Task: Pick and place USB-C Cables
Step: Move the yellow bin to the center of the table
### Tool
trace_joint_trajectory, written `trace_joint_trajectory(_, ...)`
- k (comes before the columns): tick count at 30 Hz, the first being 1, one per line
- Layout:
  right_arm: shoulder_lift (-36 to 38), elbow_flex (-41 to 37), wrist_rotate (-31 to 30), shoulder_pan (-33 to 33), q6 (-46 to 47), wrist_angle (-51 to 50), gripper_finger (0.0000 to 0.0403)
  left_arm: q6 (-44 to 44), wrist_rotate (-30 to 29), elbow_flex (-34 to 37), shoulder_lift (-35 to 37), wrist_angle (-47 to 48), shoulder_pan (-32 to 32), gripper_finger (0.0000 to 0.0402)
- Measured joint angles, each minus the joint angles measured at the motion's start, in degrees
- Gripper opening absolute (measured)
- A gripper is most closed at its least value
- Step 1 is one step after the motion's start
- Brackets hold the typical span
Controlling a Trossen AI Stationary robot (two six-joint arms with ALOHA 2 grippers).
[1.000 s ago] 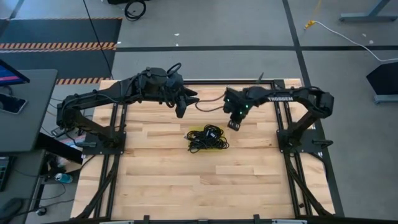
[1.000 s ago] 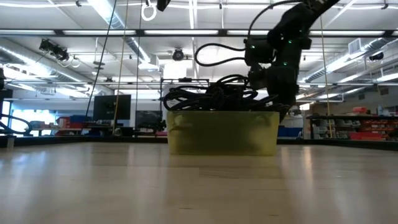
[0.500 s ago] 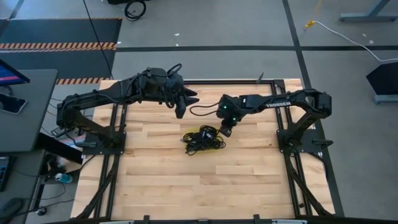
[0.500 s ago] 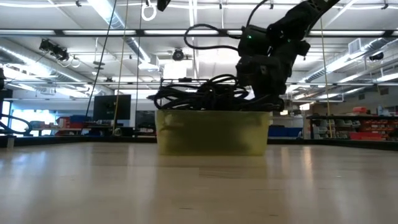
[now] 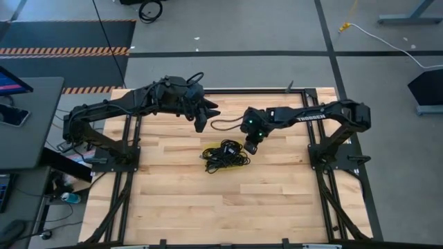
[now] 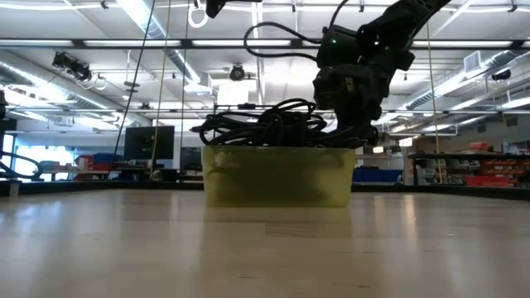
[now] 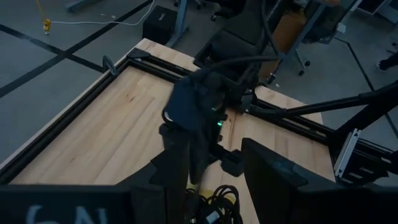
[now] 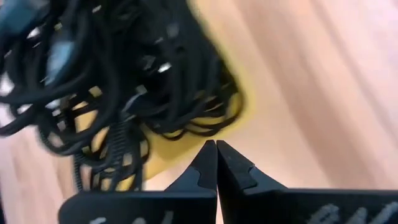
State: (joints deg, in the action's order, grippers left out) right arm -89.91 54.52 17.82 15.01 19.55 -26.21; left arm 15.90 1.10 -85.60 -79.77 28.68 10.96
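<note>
From above, my right gripper (image 5: 248,147) sits at the right edge of the yellow tray (image 5: 241,153), fingers pressed together and holding nothing. The USB-C Cables (image 5: 223,155) lie heaped in that tray at mid-tabletop. My left gripper (image 5: 202,122) hangs over the far side of the tabletop (image 5: 208,200), its fingers apart and empty.

At table height, the cables (image 6: 265,127) mound above the tray's wall (image 6: 277,175), with my right gripper (image 6: 352,132) at its rim. To lift one bundle I should open wide, drop over a single coil at the heap's edge, and rise slowly so its neighbours fall away.

My left wrist camera shows my right arm above the pile.

My right wrist camera shows my closed fingertips (image 8: 205,163) just beside the tray's edge (image 8: 163,152), possibly touching it.

The tabletop is pale butcher-block wood; beyond it is a workshop with strip lights and shelving.
</note>
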Motion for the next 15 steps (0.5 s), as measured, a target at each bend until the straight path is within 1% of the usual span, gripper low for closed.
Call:
trace_joint_trajectory(10, 0.0, 0.0, -0.5, -5.6, 4.8, 0.8, 0.0, -0.1, 0.0, 0.0, 0.0, 0.0, 0.0, 0.0153)
trace_joint_trajectory(15, 0.0, 0.0, -2.0, -7.3, 6.8, 1.4, 0.0, 0.0, 0.0, 0.0, 0.0, 0.0, 0.0, 0.0153)
